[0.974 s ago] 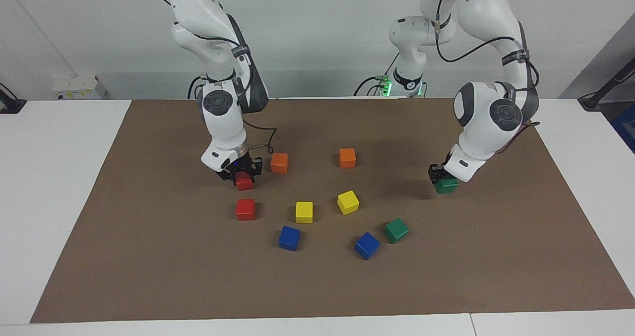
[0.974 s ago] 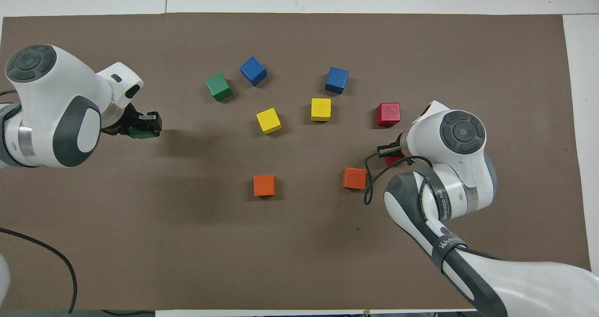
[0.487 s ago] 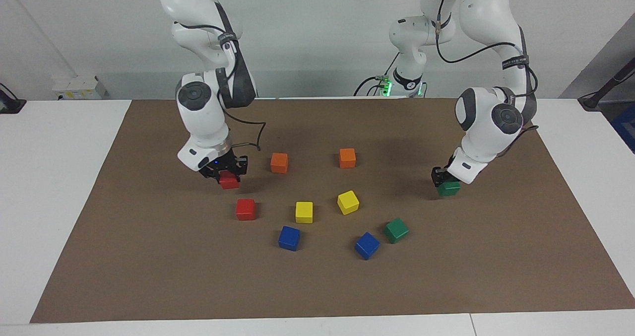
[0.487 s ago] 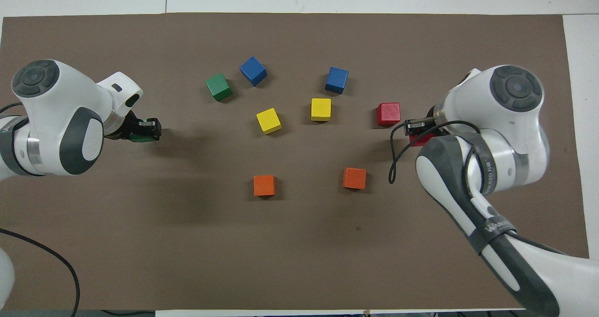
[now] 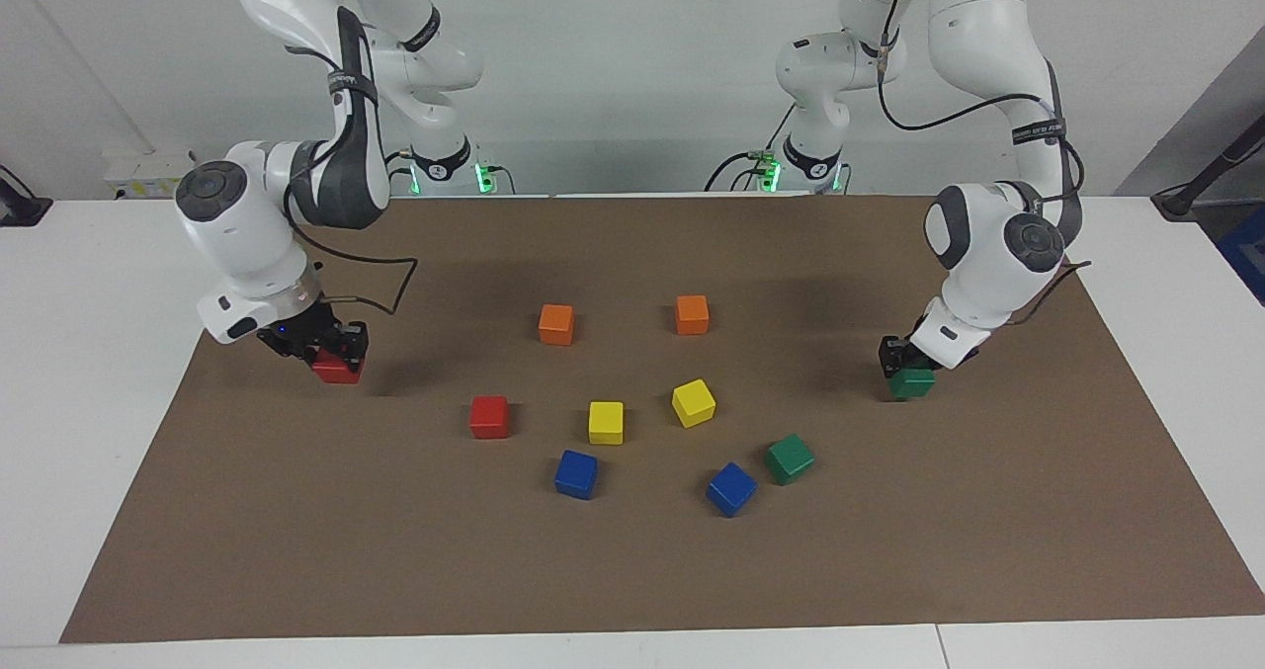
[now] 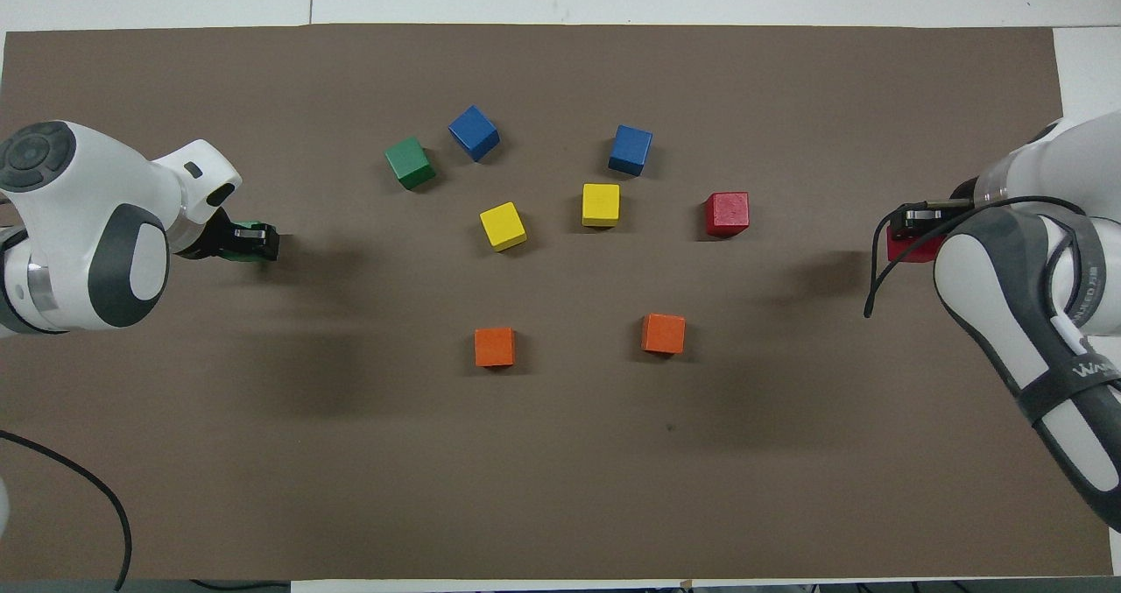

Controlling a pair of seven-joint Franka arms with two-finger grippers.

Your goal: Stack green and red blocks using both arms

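Observation:
My right gripper [image 5: 331, 351] is shut on a red block [image 5: 337, 367], low over the brown mat near the right arm's end; it also shows in the overhead view [image 6: 909, 246]. My left gripper [image 5: 904, 361] is shut on a green block [image 5: 911, 383], low over the mat near the left arm's end; the block's edge shows in the overhead view [image 6: 249, 226]. A second red block [image 5: 489, 417] [image 6: 727, 214] and a second green block [image 5: 790, 459] [image 6: 409, 162] lie loose on the mat among the other cubes.
Two orange cubes [image 5: 556, 324] [image 5: 692, 314] lie nearer to the robots. Two yellow cubes [image 5: 606, 422] [image 5: 694, 402] and two blue cubes [image 5: 576, 473] [image 5: 731, 489] lie mid-mat. The brown mat [image 5: 632, 570] covers a white table.
My right gripper has carried the red block away from the orange cube toward the right arm's end of the mat. My left gripper drifted slightly toward the left arm's end with the green block.

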